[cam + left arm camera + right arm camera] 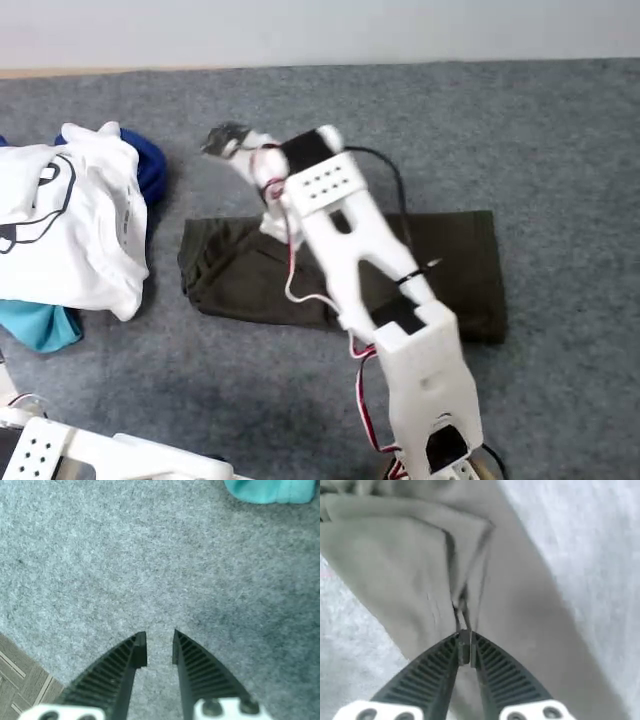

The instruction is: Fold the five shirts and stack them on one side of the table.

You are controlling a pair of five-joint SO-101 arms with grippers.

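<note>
A dark olive shirt [460, 270] lies flat across the middle of the grey felt table [560, 150]. My right arm reaches over it from the near edge. In the right wrist view my right gripper [465, 650] is shut on a pinched fold of the olive shirt [405, 565]. In the high view this gripper [228, 140] is above the shirt's left half. At the left lies a loose pile: a white printed shirt [70, 215] on top, a blue shirt [152, 165] behind it, a teal shirt [40, 325] under it. My left gripper [160, 647] hangs slightly open over bare felt, near the teal shirt [270, 490].
The left arm's white body [60, 450] sits at the near left corner. A strip of wooden floor [20, 680] marks the table edge beside the left gripper. Bare felt stretches right of the olive shirt and along the back.
</note>
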